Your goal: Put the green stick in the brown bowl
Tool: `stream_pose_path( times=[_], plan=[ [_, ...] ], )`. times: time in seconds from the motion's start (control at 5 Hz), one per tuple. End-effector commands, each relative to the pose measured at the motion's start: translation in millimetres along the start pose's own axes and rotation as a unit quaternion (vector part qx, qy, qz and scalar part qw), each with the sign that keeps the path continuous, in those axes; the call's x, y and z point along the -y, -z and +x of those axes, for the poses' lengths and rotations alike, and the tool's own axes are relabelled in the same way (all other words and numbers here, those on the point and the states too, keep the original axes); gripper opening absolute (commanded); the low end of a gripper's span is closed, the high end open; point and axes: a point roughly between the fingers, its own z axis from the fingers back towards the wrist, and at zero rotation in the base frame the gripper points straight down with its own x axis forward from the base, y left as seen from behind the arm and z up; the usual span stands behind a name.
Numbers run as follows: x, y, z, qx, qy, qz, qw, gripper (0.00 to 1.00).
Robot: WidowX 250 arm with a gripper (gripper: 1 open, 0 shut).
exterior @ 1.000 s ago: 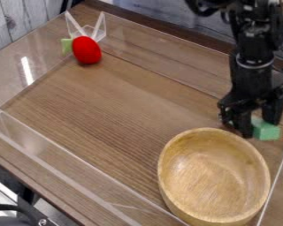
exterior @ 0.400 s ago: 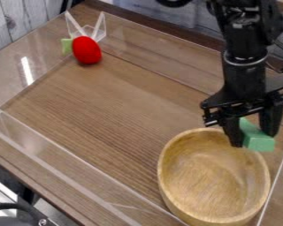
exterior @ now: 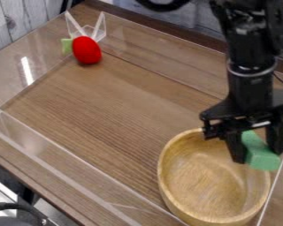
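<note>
1. Nearest the camera, the large round, shallow, light-brown wooden bowl point(exterior: 208, 187) sits on the brown wooden table point(exterior: 96, 115), its inside facing up. The bowl has not moved over the last second.
2. At the bowl's right side is the flat, matte, light-green stick point(exterior: 264, 160), off the table in the claw. A second ago it was beyond the bowl, at the far right; since then it has come nearer the camera and now overlaps the rim in view. Its exact height above the rim cannot be told.
3. For the task, this means the pick looks done and the carry nearly so. The stick is not yet in the bowl; I judge that it needs to shift left, over the hollow, before release. Let go here, it could catch the rim or drop outside.
4. The black robot claw point(exterior: 256, 144) is closed on the green stick, gripping near its upper part, with the lower end sticking out below the fingers.
5. The black arm reaches down from the top right, its body roughly upright above the bowl's far right side and the claw pointing downward.
6. Farthest off, at the upper left, a smooth red ball point(exterior: 86, 50) lies well apart from the work.
</note>
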Motion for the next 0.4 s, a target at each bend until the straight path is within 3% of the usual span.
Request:
stream_pose_path(
  times=[0.0,0.2],
  plan=[
    [5.7,-15.0,-5.0,0.014,0.011,-0.024,0.9995,1.0],
    [-1.9,-20.6,1.2,0.011,0.029,-0.022,0.9993,1.0]
  ],
)
